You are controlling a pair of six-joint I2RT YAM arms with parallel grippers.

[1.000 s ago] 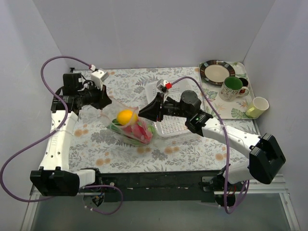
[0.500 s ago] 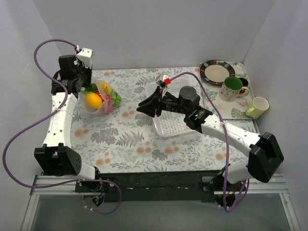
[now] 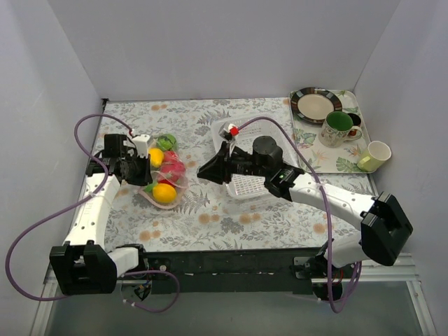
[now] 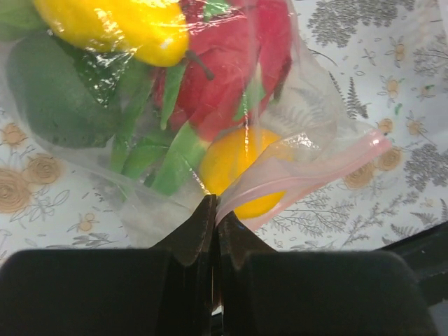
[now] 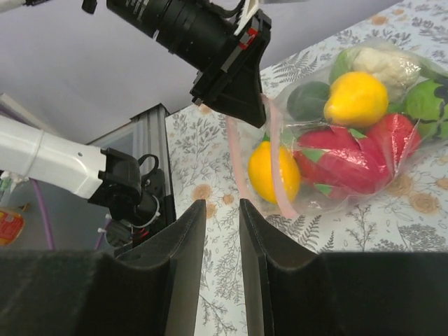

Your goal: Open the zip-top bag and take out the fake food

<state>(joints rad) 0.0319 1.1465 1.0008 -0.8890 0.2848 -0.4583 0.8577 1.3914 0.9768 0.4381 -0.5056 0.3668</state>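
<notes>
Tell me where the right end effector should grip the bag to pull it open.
Probably the free lip of the pink zip strip on the bag, just below where the shut left end effector pinches it. Come from the right: the strip hangs toward the open right end effector, with the food bulging behind it.

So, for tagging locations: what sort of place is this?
Probably a robot lab test cell: plain walls enclose a floral-covered table, and fake food sits in a zip-top bag.
</notes>
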